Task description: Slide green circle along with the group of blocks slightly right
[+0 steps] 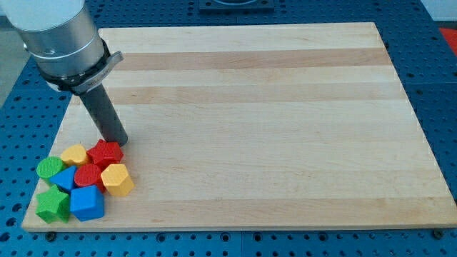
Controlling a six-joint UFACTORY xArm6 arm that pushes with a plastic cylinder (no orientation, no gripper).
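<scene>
Blue cube [87,203] and green star [52,205] front a touching cluster, green circle [49,168] at nine o'clock, my tip [118,142], gripperless, at twelve o'clock beside the red block [106,152].

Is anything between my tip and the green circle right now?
Yes. My tip sits at the cluster's top, beside the red block. The yellow block lies between it and the green circle at the cluster's left edge.
</scene>
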